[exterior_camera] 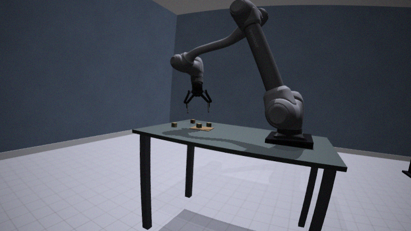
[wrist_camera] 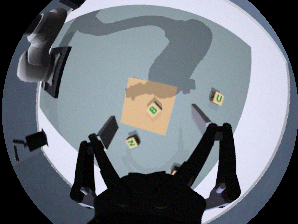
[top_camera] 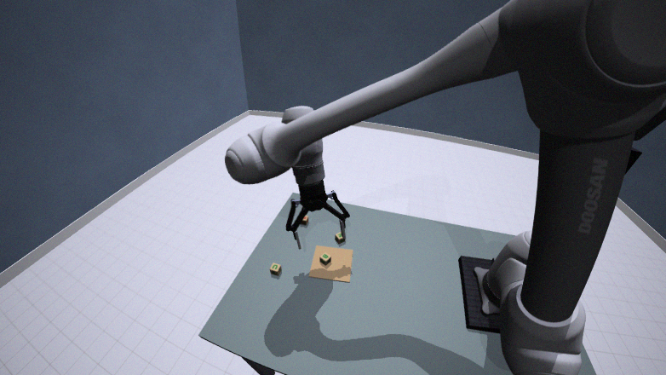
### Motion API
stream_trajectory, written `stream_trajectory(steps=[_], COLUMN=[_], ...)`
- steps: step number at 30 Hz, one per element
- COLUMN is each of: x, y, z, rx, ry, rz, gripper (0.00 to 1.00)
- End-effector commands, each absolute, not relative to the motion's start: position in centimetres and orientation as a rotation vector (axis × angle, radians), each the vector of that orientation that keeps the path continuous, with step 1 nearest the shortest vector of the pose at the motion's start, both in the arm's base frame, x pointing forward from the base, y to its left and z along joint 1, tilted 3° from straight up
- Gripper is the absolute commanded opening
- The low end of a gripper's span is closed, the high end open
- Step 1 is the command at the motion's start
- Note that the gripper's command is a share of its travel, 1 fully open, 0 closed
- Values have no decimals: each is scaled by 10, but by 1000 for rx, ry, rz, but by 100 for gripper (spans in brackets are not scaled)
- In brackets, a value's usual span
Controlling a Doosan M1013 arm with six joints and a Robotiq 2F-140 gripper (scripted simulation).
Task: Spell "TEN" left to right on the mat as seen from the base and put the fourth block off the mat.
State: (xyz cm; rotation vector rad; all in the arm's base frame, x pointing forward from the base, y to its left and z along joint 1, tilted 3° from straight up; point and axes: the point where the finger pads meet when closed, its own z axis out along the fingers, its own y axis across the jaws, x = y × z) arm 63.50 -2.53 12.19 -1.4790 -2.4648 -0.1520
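Observation:
A tan mat (top_camera: 331, 264) lies on the grey-green table. One wooden block with a green letter (top_camera: 325, 257) sits on the mat near its middle. A second green-lettered block (top_camera: 340, 237) lies on the table just beyond the mat. A third (top_camera: 275, 268) lies to the mat's left. A block with a red letter (top_camera: 305, 218) lies further back, partly hidden behind a finger. The letters are hard to read. My gripper (top_camera: 320, 239) (exterior_camera: 197, 110) is open and empty, well above the table over the far blocks. In the wrist view the mat (wrist_camera: 147, 104) shows between the fingers.
The arm's base plate (top_camera: 474, 293) is at the near right of the table. The table's far edge runs close behind the red-lettered block (exterior_camera: 192, 121). The arm's shadow falls across the mat's near edge and the table in front of it.

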Motion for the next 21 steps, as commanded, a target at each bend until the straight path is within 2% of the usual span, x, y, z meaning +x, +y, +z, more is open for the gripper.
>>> stream_trajectory(steps=[1, 21], x=[631, 628], y=[-27, -29], z=[106, 92], rx=[-1324, -1132], ry=[-2537, -2620], rz=[-199, -246], gripper=[100, 100])
